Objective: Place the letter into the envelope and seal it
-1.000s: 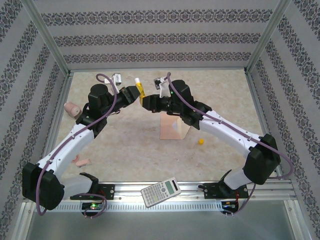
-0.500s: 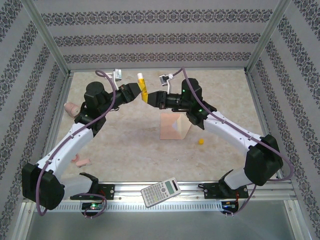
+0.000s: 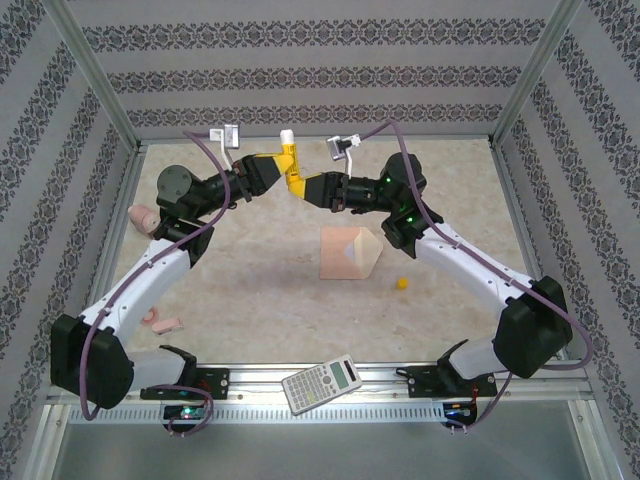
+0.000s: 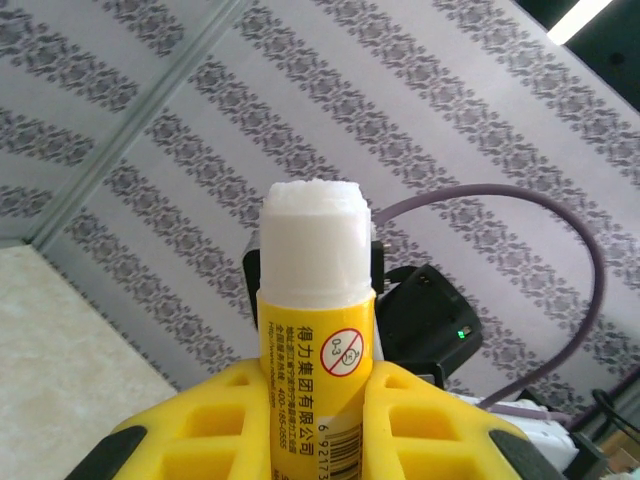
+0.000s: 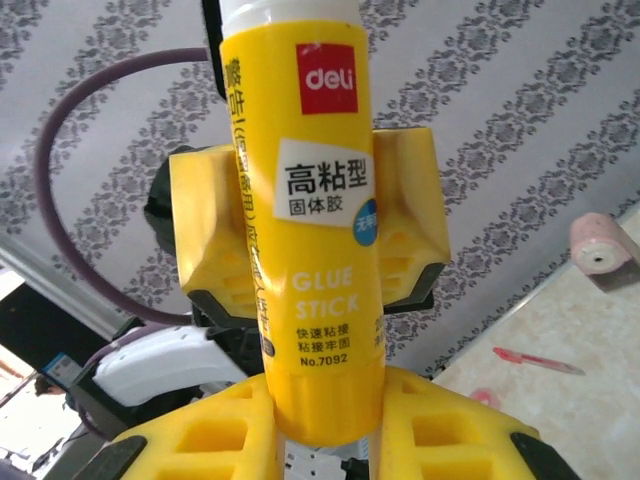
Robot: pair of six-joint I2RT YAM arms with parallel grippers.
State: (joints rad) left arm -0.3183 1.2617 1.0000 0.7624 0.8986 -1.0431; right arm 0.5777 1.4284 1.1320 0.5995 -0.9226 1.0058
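A yellow glue stick (image 3: 291, 163) is held in the air over the back of the table, its white glue tip (image 4: 315, 240) bare. My left gripper (image 3: 279, 171) is shut on its upper body (image 4: 315, 340). My right gripper (image 3: 305, 188) is shut on its bottom end (image 5: 325, 400). In the right wrist view the left gripper's yellow fingers (image 5: 205, 245) clamp the stick (image 5: 305, 230) higher up. The peach-pink envelope (image 3: 341, 257) lies on the table in front of the grippers, its triangular flap (image 3: 366, 247) raised. The letter is hidden.
A calculator (image 3: 322, 383) rests on the near rail. A small yellow piece (image 3: 402, 283) lies right of the envelope. A pink roll (image 3: 145, 216) sits at the left wall, and a pink scrap (image 3: 163, 322) lies near the left arm's base.
Both arms have carried the glue stick up and towards the back wall, still gripping it together. The right wrist has rolled. The envelope has stayed where it was.
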